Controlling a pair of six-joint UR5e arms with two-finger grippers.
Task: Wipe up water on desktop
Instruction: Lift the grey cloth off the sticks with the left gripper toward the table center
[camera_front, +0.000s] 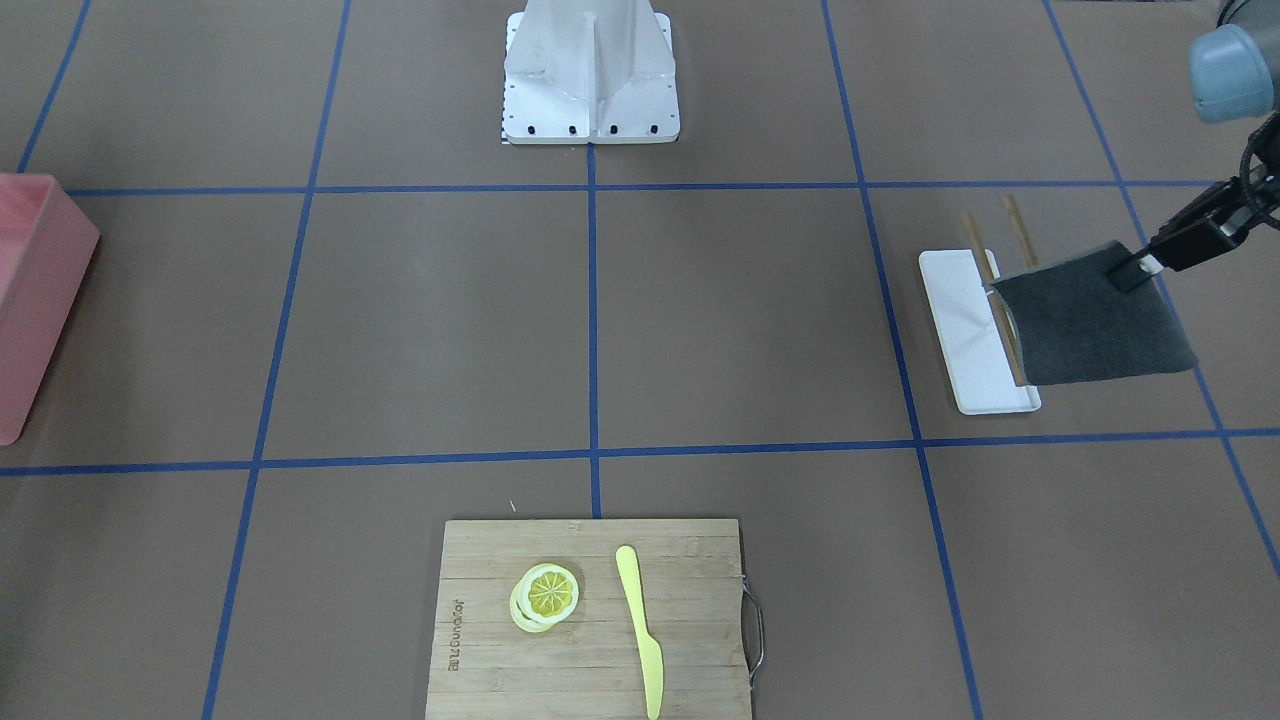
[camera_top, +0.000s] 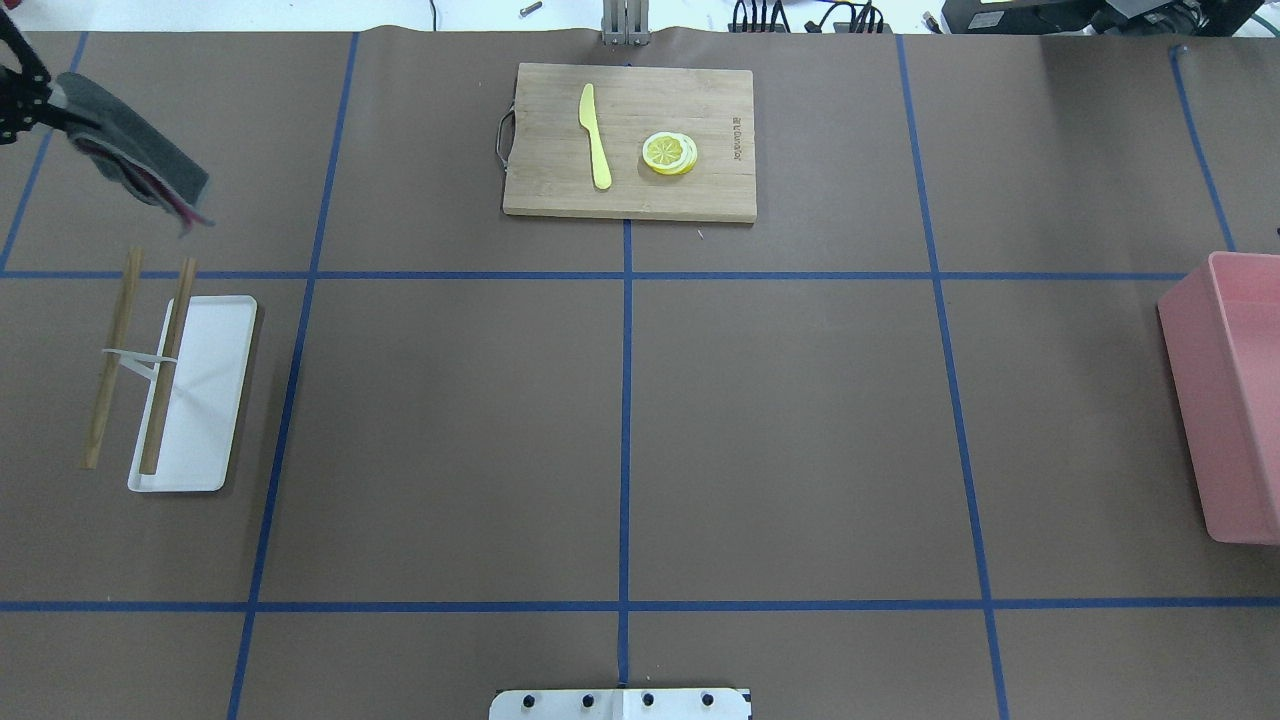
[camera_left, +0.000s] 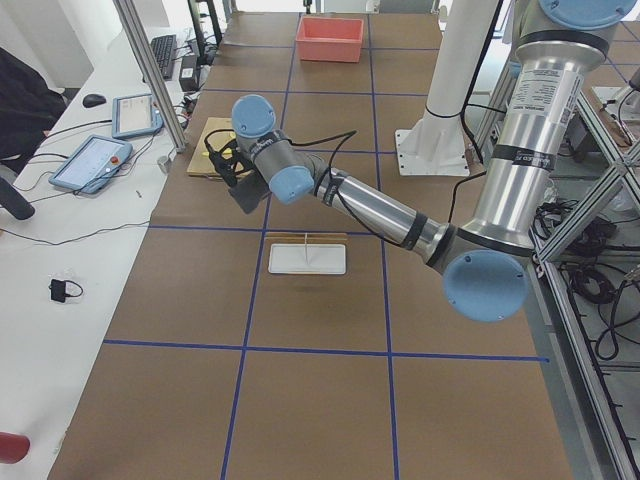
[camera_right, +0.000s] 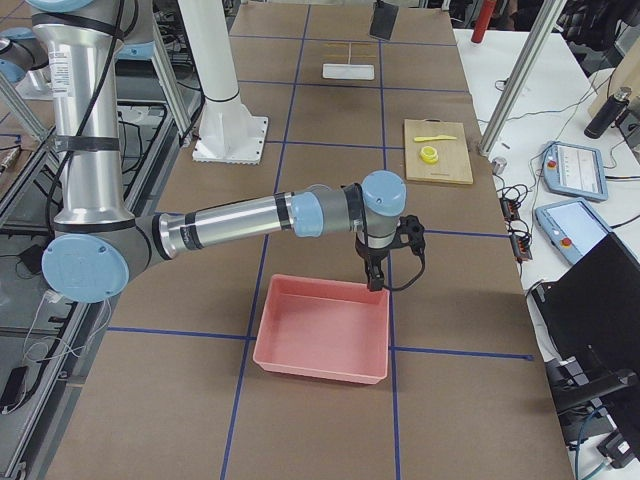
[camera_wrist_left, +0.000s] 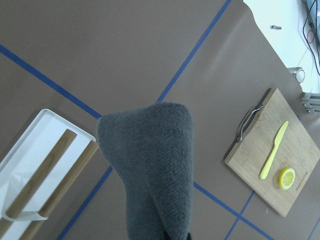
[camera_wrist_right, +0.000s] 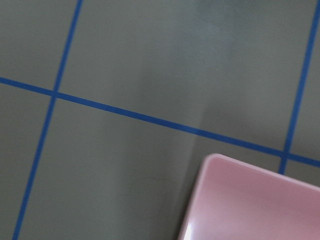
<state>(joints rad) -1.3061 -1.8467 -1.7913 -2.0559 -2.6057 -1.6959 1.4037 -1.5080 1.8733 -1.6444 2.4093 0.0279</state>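
Two robot arms of brushed silver tube, the left arm and right arm, with rounded pale blue joint caps and black collar rings. A thin black cable loops near each wrist. The left gripper and right gripper are black. Dark screws dot the white flanged pedestal.

Desktop: matt brown, paper-like, smooth.
Tape lines: blue.
Cloth: dark grey fabric, fuzzy, rough nap.
Tray: white plastic, smooth, slight sheen.
Sticks: plain wood.
Cutting board: pale bamboo, grained; metal handle.
Knife: yellow plastic, smooth.
Bin: pink plastic, smooth.
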